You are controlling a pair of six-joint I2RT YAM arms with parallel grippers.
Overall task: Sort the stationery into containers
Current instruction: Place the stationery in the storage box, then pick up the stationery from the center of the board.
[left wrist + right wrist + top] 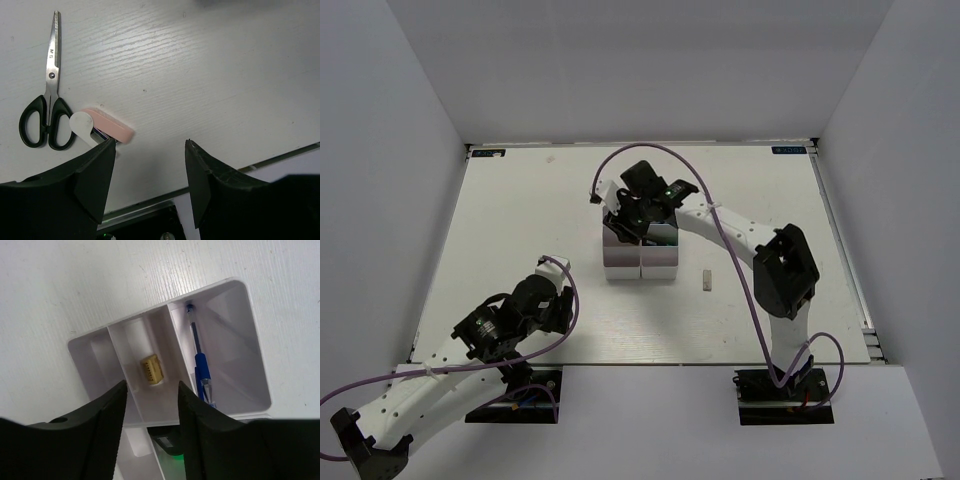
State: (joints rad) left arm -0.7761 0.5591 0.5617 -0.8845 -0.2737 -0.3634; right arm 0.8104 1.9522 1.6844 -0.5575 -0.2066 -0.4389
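Pink piece just past spread left fingers, ready for grabbing; right fingers spread above bins, holding nothing.

We see our left gripper at 6 o'clock, its jaws wide apart with only bare white table between them. At 9 o'clock lie the scissors, black-handled and closed, blades pointing to 12. Just beside their handles, toward 3 o'clock, lies the pink piece with a white rounded end. Our 7 o'clock finger overlaps its edge; we cannot tell if they touch.
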